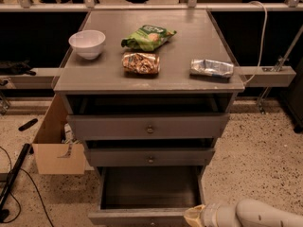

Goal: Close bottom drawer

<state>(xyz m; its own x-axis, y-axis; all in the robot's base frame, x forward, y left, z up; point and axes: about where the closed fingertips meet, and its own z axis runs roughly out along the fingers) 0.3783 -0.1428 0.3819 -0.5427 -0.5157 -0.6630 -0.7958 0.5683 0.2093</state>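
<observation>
Evidently the closing push has not yet taken effect: the bottom drawer [137, 217] stands pulled well out of the cabinet [222, 122], its dark box open to view and its low front lying along the lower edge of the frame. The tool [193, 216] sits at the right end of that front, at or just beside the corner. Whether it actually touches the wood cannot be told, but the tool is shut. The pale arm [258, 215] behind it reaches in from the lower right.

Above, the middle drawer [150, 158] and the top drawer [147, 126] each stand out a little from the carcass, but they are not the job. On the surface [184, 41] rest a white bowl [87, 42], a green bag [148, 37], a brown snack pack [140, 63] and a silver packet [212, 68]. A cardboard box [57, 152] stands on the floor to the left.

The step in hand looks like getting set against the drawer front. The next move probably calls for a contact nearer the middle of the front, then a straight, level push into the cabinet. A shove from the corner alone could skew the box on its runners and jam it.
</observation>
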